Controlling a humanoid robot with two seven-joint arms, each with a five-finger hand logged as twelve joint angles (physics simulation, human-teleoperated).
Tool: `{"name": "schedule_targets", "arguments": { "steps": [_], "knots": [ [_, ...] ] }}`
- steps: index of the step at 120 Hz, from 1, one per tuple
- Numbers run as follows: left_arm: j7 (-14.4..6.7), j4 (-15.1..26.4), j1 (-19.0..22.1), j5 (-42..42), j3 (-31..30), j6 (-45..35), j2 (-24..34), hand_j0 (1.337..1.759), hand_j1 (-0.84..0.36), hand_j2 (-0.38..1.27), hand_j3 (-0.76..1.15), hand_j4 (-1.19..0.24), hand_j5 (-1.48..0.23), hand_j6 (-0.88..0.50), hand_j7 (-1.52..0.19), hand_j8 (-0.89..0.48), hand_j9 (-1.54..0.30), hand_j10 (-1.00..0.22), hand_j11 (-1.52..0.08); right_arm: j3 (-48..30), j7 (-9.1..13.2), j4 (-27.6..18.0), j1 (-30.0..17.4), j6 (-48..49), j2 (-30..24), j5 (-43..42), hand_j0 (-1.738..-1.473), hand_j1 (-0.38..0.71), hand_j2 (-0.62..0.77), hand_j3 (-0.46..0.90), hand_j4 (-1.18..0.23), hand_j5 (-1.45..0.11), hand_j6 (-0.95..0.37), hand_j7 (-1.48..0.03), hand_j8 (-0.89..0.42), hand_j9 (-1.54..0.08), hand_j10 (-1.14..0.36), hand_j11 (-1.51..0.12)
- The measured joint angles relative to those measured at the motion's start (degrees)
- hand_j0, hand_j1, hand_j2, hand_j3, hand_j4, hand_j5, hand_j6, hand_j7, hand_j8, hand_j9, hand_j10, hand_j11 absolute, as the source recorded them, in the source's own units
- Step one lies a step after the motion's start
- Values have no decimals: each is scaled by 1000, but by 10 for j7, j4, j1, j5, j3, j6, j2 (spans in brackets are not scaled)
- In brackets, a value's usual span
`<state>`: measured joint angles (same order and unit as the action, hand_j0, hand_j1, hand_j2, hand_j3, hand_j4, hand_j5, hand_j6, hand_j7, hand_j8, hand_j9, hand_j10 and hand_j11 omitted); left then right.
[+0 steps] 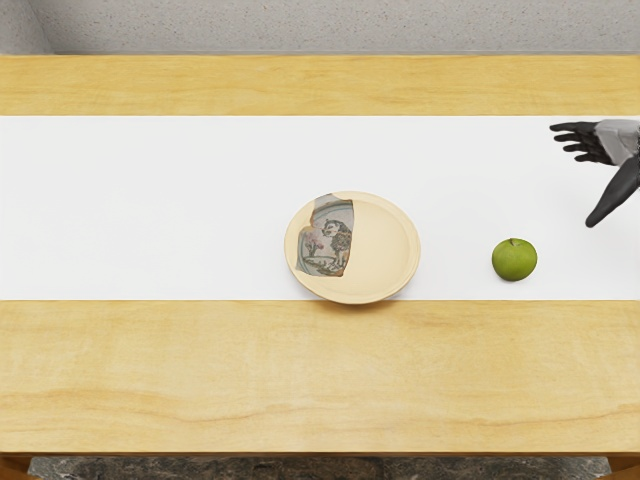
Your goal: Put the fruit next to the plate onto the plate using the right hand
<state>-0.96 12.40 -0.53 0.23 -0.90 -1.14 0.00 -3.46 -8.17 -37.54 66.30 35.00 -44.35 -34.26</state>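
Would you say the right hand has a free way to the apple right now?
Probably yes: the open right hand is close to the apple, up and to its right in the picture, and nothing lies between them.

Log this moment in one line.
right hand: open, top right, holds nothing | green apple: on white runner, right of plate, untouched

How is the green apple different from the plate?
The apple is green and ball-shaped; the plate is cream and flat. The apple is smaller than the plate. The plate has a picture on its left part; the apple is plain. Both rest on the white cloth.
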Motion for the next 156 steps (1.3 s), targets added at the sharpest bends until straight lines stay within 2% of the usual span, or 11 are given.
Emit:
{"name": "schedule_targets", "arguments": {
  "steps": [29, 32, 43, 48, 56, 68, 78, 93, 112, 130, 156],
  "knots": [
    [0, 0, 0, 0, 0, 0, 0, 1658, 349, 0, 0, 0, 0, 0, 0, 0, 0, 0, 0, 6, 6, -4, 10, 0, 15, 9, -1658, -337, -1, 0, -16, -16, -17, -16, -16, -16, -14, -16],
    [0, 0, 0, 0, 0, 0, 0, 1658, 349, 0, 0, 0, 0, 0, 0, 0, 0, 0, 0, 3, 31, -4, 15, 0, 17, 11, -1658, -336, -1, 0, -16, -16, -17, -16, -16, -16, -15, -16],
    [0, 0, 0, 0, 0, 0, 0, 1658, 349, 0, 0, 0, 0, 0, 0, 0, 0, 0, 0, -21, 190, -7, 43, 0, 20, 41, -1658, -335, -1, 0, -17, -18, -18, -17, -17, -18, -16, -17],
    [0, 0, 0, 0, 0, 0, 0, 1658, 349, 0, 0, 0, 0, 0, 0, 0, 0, 0, 0, -29, 245, -30, 55, 0, 13, 49, -1658, -334, -1, 0, -17, -18, -18, -18, -17, -18, -16, -18],
    [0, 0, 0, 0, 0, 0, 0, 1658, 349, 0, 0, 0, 0, 0, 0, 0, 0, 0, 0, -38, 298, -131, 68, 0, -20, 45, -1658, -334, -2, 0, -17, -19, -18, -18, -17, -18, -16, -18],
    [0, 0, 0, 0, 0, 0, 0, 1658, 349, 0, 0, 0, 0, 0, 0, 0, 0, 0, 0, -44, 341, -274, 85, 0, -59, 8, -1658, -333, -2, 0, -18, -19, -19, -19, -18, -19, -17, -19],
    [0, 0, 0, 0, 0, 0, 0, 1658, 349, 0, 0, 0, 0, 0, 0, 0, 0, 0, 0, -49, 359, -350, 91, 0, -77, -33, -1658, -332, -3, 0, -19, -20, -20, -19, -19, -20, -18, -20],
    [0, 0, 0, 0, 0, 0, 0, 1658, 349, 0, 0, 0, 0, 0, 0, 0, 0, 0, 0, -48, 371, -401, 89, -25, -85, -95, -1658, -331, -3, 0, -20, -21, -22, -20, -21, -21, -19, -21],
    [0, 0, 0, 0, 0, 0, 0, 1658, 349, 0, 0, 0, 0, 0, 0, 0, 0, 0, 0, -39, 376, -504, 73, -125, -123, -124, -1658, -331, -3, 0, -22, -22, -24, -21, -22, -22, -21, -22],
    [0, 0, 0, 0, 0, 0, 0, 1658, 349, 0, 0, 0, 0, 0, 0, 0, 0, 0, 0, -36, 377, -524, 32, -217, -95, -164, -1658, -331, -2, 0, -23, -22, -25, -22, -23, -22, -22, -22],
    [0, 0, 0, 0, 0, 0, 0, 1658, 349, 0, 0, 0, 0, 0, 0, 0, 0, 0, 0, -27, 391, -517, 8, -249, -59, -207, -1658, -331, -2, 0, -23, -23, -26, -22, -24, -22, -22, -22]
  ]
}}
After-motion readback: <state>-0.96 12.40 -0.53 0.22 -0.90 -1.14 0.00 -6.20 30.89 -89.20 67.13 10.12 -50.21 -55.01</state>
